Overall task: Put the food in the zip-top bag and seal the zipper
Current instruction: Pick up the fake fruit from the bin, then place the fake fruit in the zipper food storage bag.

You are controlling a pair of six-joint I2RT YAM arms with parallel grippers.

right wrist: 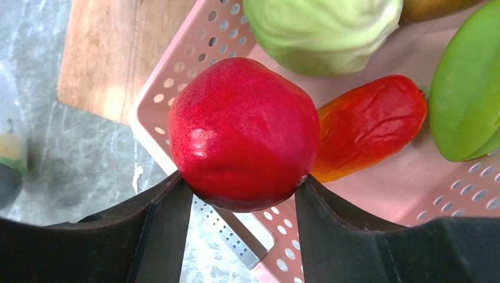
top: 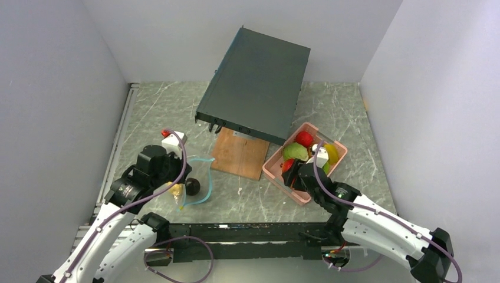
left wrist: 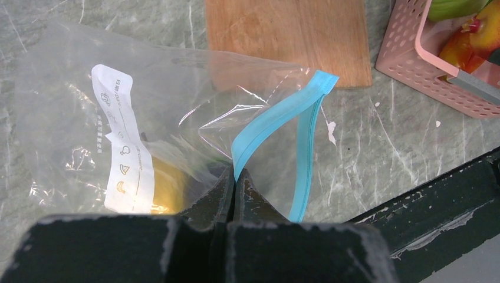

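My left gripper (left wrist: 236, 177) is shut on the teal zipper (left wrist: 272, 121) of the clear zip-top bag (left wrist: 76, 76), holding its mouth open. A yellow food piece (left wrist: 165, 186) shows inside behind the white label; the top view also shows a dark purple piece (top: 192, 186) in the bag (top: 200, 177). My right gripper (right wrist: 243, 191) is shut on a round red fruit (right wrist: 243, 132) above the near-left corner of the pink tray (right wrist: 177, 71). A red-orange pepper (right wrist: 368, 127), a pale green cabbage (right wrist: 321, 32) and a green piece (right wrist: 466, 88) lie in the tray.
A wooden board (top: 240, 152) lies between bag and tray (top: 274, 168). A dark flat box (top: 255, 82) leans over it at the back. A black rail (top: 247, 233) runs along the near table edge. Grey walls close in the left, back and right.
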